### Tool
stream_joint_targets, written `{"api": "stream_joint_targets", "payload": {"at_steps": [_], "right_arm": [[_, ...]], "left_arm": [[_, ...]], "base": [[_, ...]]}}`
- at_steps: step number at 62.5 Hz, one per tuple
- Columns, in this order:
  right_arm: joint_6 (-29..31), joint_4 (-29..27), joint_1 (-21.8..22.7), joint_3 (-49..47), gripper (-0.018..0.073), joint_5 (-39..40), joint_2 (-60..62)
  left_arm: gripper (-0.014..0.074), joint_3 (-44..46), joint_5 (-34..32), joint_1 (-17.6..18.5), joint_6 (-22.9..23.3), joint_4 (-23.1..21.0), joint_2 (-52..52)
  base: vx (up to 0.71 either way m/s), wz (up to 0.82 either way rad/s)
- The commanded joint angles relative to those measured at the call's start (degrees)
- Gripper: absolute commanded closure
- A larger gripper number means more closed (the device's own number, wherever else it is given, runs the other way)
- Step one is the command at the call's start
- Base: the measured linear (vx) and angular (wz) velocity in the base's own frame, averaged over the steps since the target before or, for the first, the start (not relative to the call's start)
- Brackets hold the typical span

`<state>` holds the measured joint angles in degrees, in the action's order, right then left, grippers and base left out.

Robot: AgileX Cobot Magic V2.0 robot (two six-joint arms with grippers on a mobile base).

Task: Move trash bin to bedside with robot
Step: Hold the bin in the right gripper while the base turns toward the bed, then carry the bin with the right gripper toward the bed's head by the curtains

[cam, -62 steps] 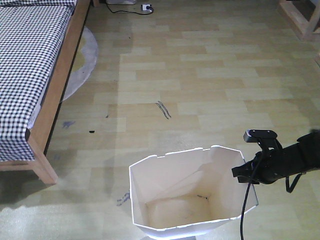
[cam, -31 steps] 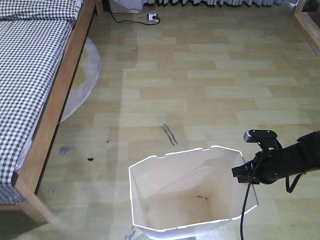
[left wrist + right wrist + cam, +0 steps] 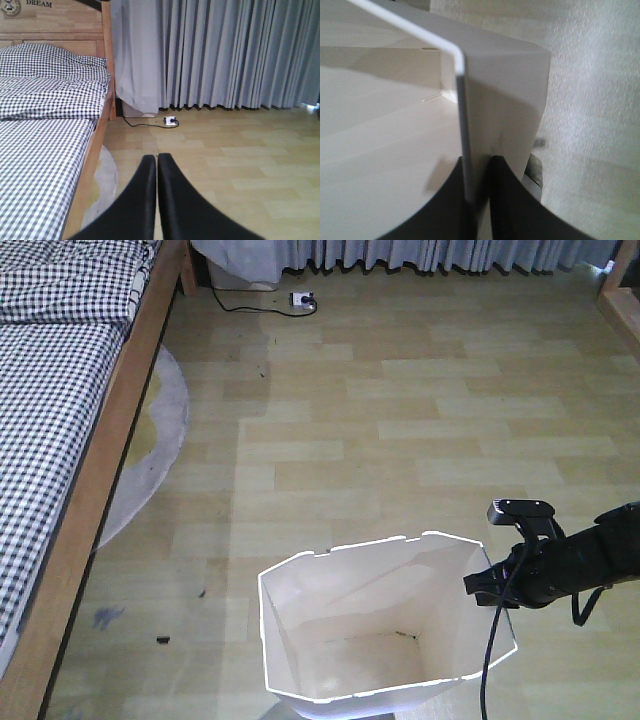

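1. Left side of the front view: the bed (image 3: 60,390) has slid down and back in the frame. A second ago its foot post sat at lower left. Now only the long side rail runs along the left edge, beside the rug (image 3: 160,430). The power strip (image 3: 303,302) and curtains (image 3: 440,252) have come in at the top. So I reckon the base is rolling up alongside the bed, which is what I want.
2. My left end effector (image 3: 156,159) is pinched closed on nothing, pointing along the floor towards the curtains.
3. Lower middle: the trash bin (image 3: 340,590) hasn't budged in the frame, so it's travelling with me. It's upright off the floor, still apart from the bed rail.
4. Lower right: my right end effector (image 3: 480,590) reaches in from the right edge, clamped on the bin's right rim, one finger inside the wall and one outside per the wrist cam.
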<state>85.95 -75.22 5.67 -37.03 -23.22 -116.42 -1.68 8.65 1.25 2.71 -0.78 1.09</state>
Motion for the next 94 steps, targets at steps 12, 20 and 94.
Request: {"api": "stream_joint_targets", "payload": {"at_steps": [12,20,94], "right_arm": [[-0.45,-2.65,0.25,-0.96,0.0564,-8.88,3.63],[-0.45,-2.65,0.25,-0.96,0.0564,-8.88,3.63],[-0.45,-2.65,0.25,-0.96,0.0564,-8.88,3.63]], "left_arm": [[0.0602,-1.58,-4.46,0.31,0.52,-0.22,0.57],[0.0602,-1.58,-4.46,0.31,0.52,-0.22,0.57],[0.0602,-1.58,-4.46,0.31,0.52,-0.22,0.57]], "base": [[0.47,0.04],[0.47,0.05],[0.46,0.02]]}}
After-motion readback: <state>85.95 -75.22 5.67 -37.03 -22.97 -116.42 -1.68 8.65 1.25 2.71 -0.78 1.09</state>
